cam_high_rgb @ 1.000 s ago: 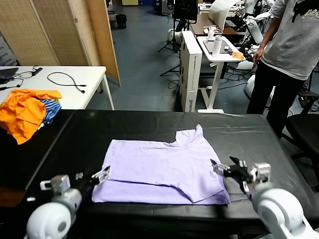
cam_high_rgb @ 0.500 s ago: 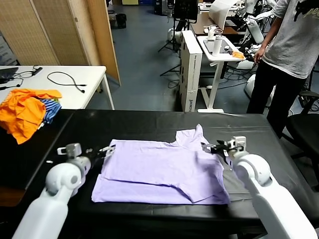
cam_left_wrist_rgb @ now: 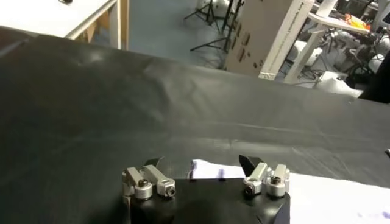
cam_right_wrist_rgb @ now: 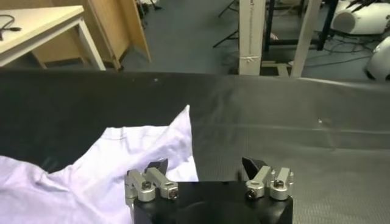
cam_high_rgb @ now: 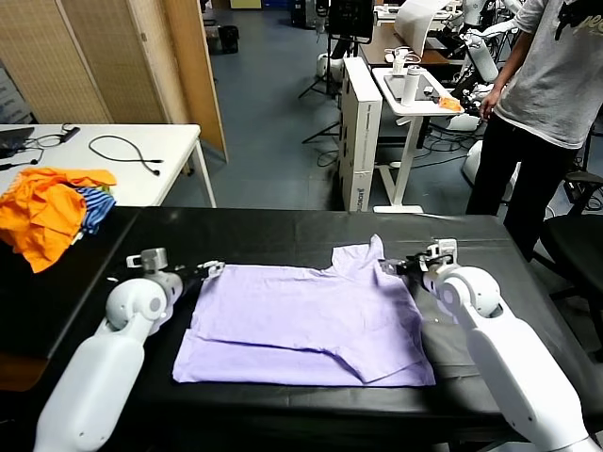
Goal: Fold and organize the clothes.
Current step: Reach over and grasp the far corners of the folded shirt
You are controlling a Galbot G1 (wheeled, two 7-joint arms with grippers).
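The pale lavender T-shirt [cam_high_rgb: 306,323] lies partly folded on the black table [cam_high_rgb: 283,235], a sleeve sticking up at its far right corner. My left gripper [cam_high_rgb: 212,271] is open at the shirt's far left corner; its wrist view shows that pale corner [cam_left_wrist_rgb: 210,170] between the spread fingers. My right gripper [cam_high_rgb: 391,267] is open at the far right edge, beside the sleeve. In the right wrist view the cloth [cam_right_wrist_rgb: 122,164] runs under one finger and bare table lies under the other. Neither gripper holds anything.
An orange and blue-striped clothing heap [cam_high_rgb: 52,212] lies at the table's far left. A white table [cam_high_rgb: 113,155] with cables stands behind it. A person [cam_high_rgb: 546,104] stands at the far right beside a chair [cam_high_rgb: 579,240]. Wooden panels and a white stand are behind.
Both arms have reached forward from the near edge to the shirt's far corners, left to the far left corner, right to the sleeve side. The shirt has not moved.
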